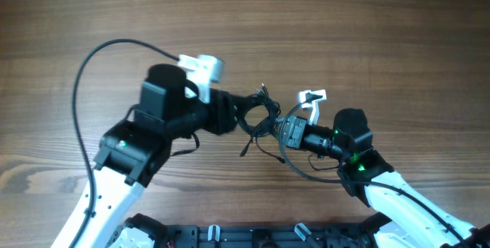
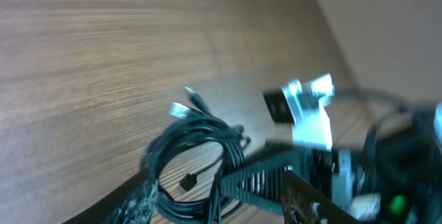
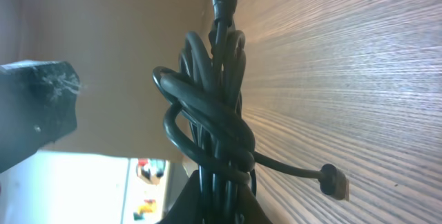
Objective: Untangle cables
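Looking through the right wrist camera, I see the cables (image 3: 214,113) as one tight, knotted bundle. The right jaws are clenched on its lower part, so the bundle stands out of them, well above the bench (image 3: 359,79). One small plug end (image 3: 335,180) hangs free just beside these jaws. The left jaws seem released, with a loop of the bundle lying between them, but that view is blurred and I am not fully sure. My worry is this: if I pull the right arm away now, nothing holds the other side, so the knot may only travel along or tighten. The free plug may also catch in a loop.
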Controlling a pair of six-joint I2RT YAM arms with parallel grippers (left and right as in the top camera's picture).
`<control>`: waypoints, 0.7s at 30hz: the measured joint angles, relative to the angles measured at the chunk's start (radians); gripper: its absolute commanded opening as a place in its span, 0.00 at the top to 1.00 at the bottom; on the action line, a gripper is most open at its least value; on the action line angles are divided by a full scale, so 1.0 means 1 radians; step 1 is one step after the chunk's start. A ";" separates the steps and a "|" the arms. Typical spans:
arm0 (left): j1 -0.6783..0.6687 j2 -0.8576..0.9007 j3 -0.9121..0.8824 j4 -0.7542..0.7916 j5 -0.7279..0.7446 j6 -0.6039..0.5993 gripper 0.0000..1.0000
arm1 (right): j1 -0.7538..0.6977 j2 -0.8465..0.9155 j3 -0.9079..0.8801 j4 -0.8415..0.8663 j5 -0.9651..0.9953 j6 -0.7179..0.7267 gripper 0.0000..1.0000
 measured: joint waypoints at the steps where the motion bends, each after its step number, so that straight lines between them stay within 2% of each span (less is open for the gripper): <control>1: -0.031 0.004 0.000 -0.014 0.002 0.067 0.46 | 0.000 0.000 0.000 0.000 -0.011 -0.010 0.96; 4: -0.109 0.025 0.000 -0.043 0.008 0.232 0.48 | 0.000 0.000 0.000 0.000 -0.047 -0.032 0.96; 10: -0.179 0.107 0.000 -0.066 -0.102 0.380 0.50 | 0.000 0.000 0.000 0.000 -0.101 -0.046 0.96; 14: -0.185 0.154 0.000 -0.068 -0.200 0.418 0.18 | 0.000 0.000 0.000 0.000 -0.111 -0.047 0.96; 21: -0.189 0.157 0.000 -0.032 -0.368 0.435 0.23 | 0.000 0.002 0.000 0.000 -0.140 -0.051 0.96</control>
